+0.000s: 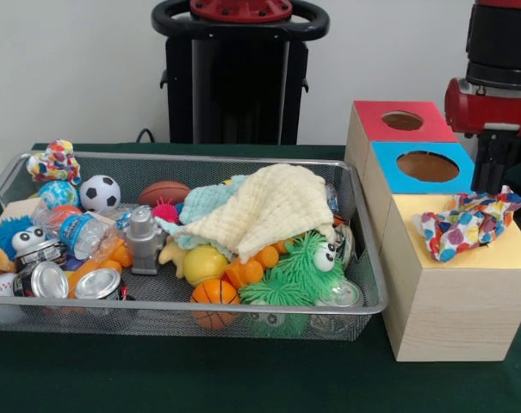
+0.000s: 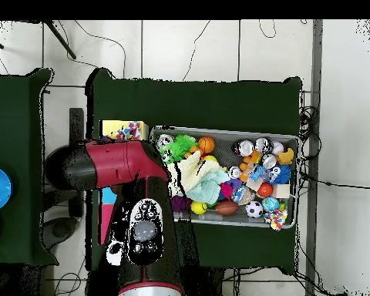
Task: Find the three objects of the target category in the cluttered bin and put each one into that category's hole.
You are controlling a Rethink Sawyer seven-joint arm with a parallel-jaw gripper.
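Observation:
A polka-dot cloth lies bunched on the yellow top of the wooden box, hiding any hole there; the overhead view shows the cloth at the arm's edge. My gripper hangs right above the cloth's far right end, and their contact is unclear. In the wire bin a pale yellow cloth drapes over toys, a teal cloth beside it. Another patterned cloth piece sits in the bin's back left corner. The arm hides part of the box from overhead.
The box's red top and blue top each show a round hole. The bin holds several balls, tins, a grey robot figure, a green fuzzy toy and orange toys. A black pedestal stands behind.

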